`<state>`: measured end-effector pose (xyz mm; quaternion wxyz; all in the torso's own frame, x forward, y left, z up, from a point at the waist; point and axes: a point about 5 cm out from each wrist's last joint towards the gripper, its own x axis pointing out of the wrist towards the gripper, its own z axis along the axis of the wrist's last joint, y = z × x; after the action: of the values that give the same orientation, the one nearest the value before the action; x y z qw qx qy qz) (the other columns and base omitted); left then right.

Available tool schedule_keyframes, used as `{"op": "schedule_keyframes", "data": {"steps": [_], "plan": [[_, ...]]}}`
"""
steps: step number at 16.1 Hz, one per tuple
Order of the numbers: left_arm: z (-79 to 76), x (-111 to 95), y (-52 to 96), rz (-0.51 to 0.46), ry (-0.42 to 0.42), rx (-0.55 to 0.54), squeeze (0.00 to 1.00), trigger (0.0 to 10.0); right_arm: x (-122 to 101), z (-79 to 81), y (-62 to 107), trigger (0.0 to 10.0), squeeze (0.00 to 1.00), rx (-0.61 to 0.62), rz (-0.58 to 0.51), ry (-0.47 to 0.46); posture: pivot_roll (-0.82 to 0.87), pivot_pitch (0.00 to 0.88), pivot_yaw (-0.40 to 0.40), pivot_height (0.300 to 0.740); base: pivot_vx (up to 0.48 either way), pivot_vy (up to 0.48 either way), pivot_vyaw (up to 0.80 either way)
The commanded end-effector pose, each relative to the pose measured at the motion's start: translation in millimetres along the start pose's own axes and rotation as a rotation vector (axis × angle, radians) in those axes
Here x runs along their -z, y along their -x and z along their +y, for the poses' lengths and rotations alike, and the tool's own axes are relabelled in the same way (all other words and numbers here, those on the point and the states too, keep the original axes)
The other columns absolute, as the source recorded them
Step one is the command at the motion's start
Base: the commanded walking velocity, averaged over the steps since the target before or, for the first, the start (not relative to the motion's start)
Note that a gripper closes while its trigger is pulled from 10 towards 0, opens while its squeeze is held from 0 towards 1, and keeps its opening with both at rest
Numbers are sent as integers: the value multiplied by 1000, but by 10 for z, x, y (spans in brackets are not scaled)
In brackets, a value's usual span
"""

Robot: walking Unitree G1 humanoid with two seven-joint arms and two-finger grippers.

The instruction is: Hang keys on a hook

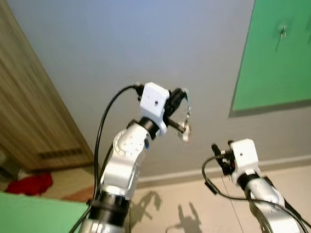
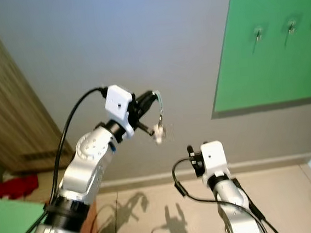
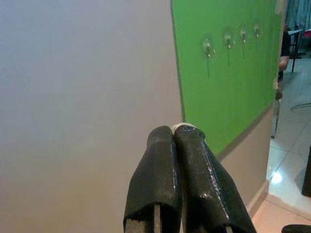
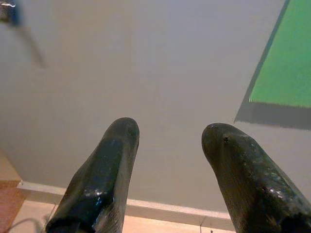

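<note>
Grey wall (image 1: 136,35) between keys (image 1: 186,125), hooks (image 1: 282,31)

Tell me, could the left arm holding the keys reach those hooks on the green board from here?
Probably not yet. The left gripper holds the keys before bare grey wall, well left of the hooks; nothing blocks the way.

Keys (image 1: 186,125): small bunch on a ring with a pale tag, dangling from the raised left tool (image 1: 180,98), whose fingers are pressed together on the ring. It hangs before the grey wall, well apart from the hooks.

Hooks (image 1: 283,31): small metal hooks in a row on the green panel (image 1: 284,76), high on the wall to the right. Each is bare.
</note>
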<state>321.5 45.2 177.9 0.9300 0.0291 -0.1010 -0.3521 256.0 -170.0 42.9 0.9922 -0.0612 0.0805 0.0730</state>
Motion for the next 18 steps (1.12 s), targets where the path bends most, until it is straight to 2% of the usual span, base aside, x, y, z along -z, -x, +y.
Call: {"op": "schedule_keyframes", "data": {"steps": [1,6,11,12,15,18], "plan": [[30,-24,-1,-10,-4,-14,0,0,-36,-4,-13,10000,0,-3,-15,-4,-88,0,57,740,0,0,0],[74,9,11,3,2,-44,0,0,-7,-29,-4,10000,0,25,0,1,-90,0,59,740,0,0,0],[83,6,-1,3,-22,-59,0,0,14,-47,-18,10000,0,39,11,-1,-89,0,60,740,0,-423,0],[60,15,-3,13,1,-45,0,0,20,-41,-16,10000,0,38,13,1,-88,0,61,740,0,-420,0],[46,-31,-36,-4,1,-56,0,0,38,-42,-9,10000,0,38,19,6,-89,0,62,740,0,-425,0],[78,27,-29,21,-22,-76,0,0,33,-42,-9,10000,0,34,16,10,-90,0,63,740,271,-393,0]]}}
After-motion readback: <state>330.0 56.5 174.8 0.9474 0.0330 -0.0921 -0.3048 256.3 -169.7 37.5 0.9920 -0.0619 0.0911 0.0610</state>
